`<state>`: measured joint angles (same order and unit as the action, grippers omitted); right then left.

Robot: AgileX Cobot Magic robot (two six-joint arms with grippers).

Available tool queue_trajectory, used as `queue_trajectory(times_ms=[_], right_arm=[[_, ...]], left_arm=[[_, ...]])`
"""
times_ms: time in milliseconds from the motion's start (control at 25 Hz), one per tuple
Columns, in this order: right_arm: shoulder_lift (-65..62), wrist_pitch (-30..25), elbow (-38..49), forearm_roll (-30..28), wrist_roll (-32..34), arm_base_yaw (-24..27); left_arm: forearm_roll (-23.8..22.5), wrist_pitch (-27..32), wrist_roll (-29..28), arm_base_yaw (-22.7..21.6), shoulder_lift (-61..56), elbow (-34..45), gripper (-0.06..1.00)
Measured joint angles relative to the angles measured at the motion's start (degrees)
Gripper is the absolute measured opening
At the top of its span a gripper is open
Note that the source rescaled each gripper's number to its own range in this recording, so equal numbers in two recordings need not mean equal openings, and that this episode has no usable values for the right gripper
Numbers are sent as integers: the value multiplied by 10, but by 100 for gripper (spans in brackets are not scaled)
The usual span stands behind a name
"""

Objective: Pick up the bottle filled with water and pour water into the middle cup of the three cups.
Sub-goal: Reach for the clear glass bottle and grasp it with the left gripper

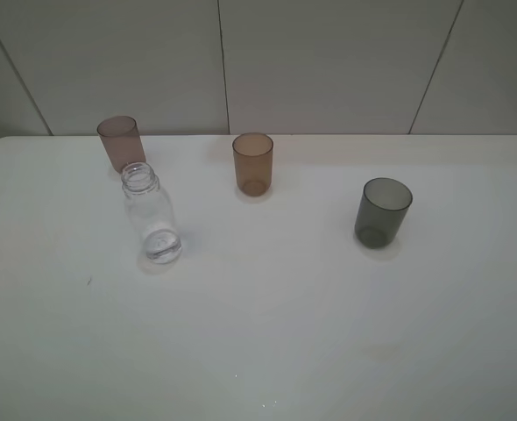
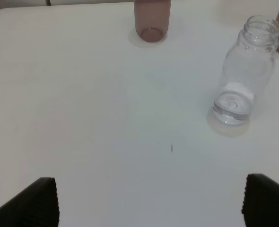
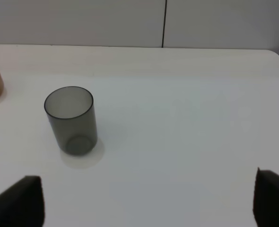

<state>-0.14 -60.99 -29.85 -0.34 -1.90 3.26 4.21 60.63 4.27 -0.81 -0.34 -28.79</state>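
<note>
Hanging spread wide and empty, my left gripper [image 2: 151, 201] faces the bottle [image 2: 243, 80], which stands upright toward the desk's far-left corner, near the pink cup [image 1: 121, 143]. My right gripper [image 3: 146, 201] is equally spread, holding nothing, by the grey cup [image 3: 72, 120]. With no cap on, a hard squeeze or early tilt could spill water short of the amber cup [image 1: 252, 163], the middle of the 3, at the far edge. A clumsy approach could topple the bottle.

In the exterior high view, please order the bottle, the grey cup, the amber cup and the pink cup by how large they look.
1. bottle
2. grey cup, though it stands nearer the camera
3. amber cup and pink cup: about alike, not ranked
</note>
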Motion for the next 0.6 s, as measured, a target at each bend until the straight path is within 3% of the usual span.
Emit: queue_trajectory(times_ms=[600], right_arm=[[0,0,0,0,0,0]], left_arm=[[0,0,0,0,0,0,100]])
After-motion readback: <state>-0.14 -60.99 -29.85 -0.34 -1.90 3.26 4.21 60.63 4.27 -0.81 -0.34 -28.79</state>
